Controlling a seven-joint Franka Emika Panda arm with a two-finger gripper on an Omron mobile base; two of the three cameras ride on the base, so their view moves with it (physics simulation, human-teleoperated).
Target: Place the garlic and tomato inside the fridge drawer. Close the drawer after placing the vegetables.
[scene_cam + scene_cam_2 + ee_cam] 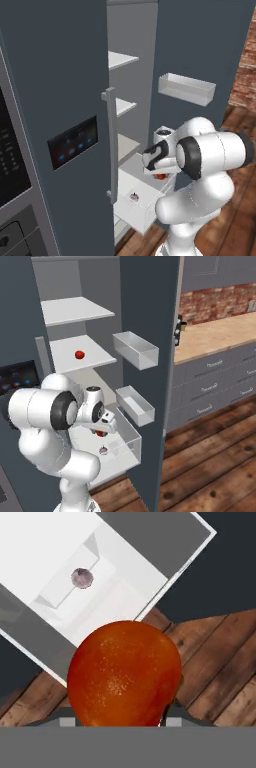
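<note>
While the garlic (82,578) lies in the fridge drawer (165,572), hand (120,719) pinching the tomato (124,674) above.

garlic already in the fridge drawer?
Yes, the garlic lies on the white bottom of the open fridge drawer, seen plainly in the hand view.

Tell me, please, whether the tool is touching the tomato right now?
Touching. In the hand view the tomato sits clamped between the tool's fingertips, above the fridge drawer where the garlic lies.
</note>
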